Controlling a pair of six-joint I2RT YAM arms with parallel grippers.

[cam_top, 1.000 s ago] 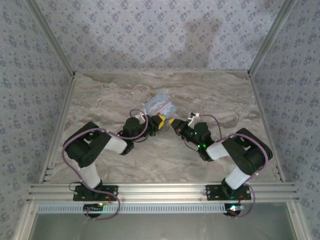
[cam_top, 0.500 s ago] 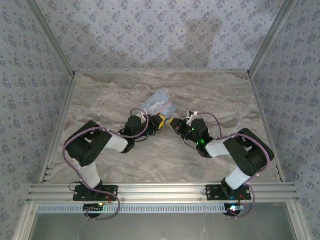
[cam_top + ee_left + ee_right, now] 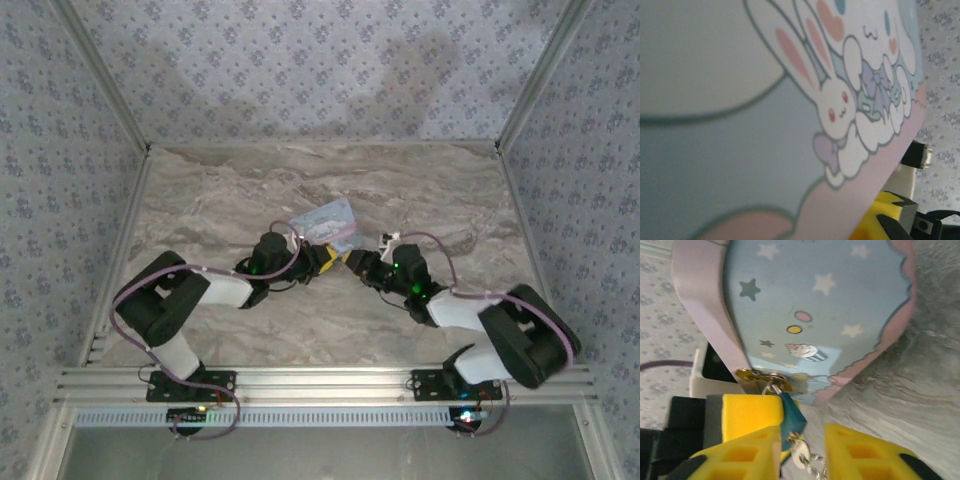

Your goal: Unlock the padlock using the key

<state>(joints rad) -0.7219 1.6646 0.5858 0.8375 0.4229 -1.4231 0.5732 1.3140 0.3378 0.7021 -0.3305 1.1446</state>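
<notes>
From above, the left end effector [image 3: 320,258] and right end effector [image 3: 352,260] meet nearly tip to tip mid-table [image 3: 220,200], just beside a pastel case [image 3: 325,220].

At the left wrist, the case's bunny print sits close, with one yellow finger [image 3: 887,207] at its edge. The left end effector is closed and holding.

At the right wrist, a teal padlock [image 3: 789,415] hangs from the case's brass ring [image 3: 775,377], with the key [image 3: 800,454] at its lower end, between the right end effector's spread fingers.

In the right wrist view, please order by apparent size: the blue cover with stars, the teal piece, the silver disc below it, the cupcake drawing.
1. blue cover, by far the largest.
2. teal piece and cupcake drawing: they look about alike, and the teal piece is nearer the camera, so I leave them unranked.
3. silver disc, the smallest.
</notes>
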